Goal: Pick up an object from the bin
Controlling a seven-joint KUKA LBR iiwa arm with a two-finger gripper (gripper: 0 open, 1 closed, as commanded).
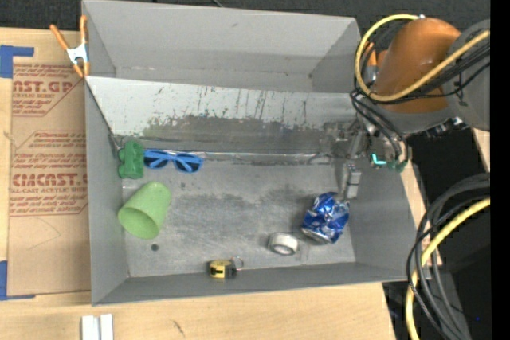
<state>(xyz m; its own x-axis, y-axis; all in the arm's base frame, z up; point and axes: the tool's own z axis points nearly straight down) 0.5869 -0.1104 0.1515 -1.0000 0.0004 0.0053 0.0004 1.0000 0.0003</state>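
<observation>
My gripper (351,187) hangs low at the right side of the bin, close to the right wall. Directly below it lies a crushed blue and white can (326,219), its upper edge almost under the gripper's tip; whether they touch I cannot tell. A small grey roll of tape (282,244) rests on the floor just left of the can.
A small yellow and black tape measure (222,269) lies by the front wall. At the left lie a green plastic cup (145,209) on its side, a green toy (131,160) and blue sunglasses (173,162). The arm's orange cover and cables stand over the right rim.
</observation>
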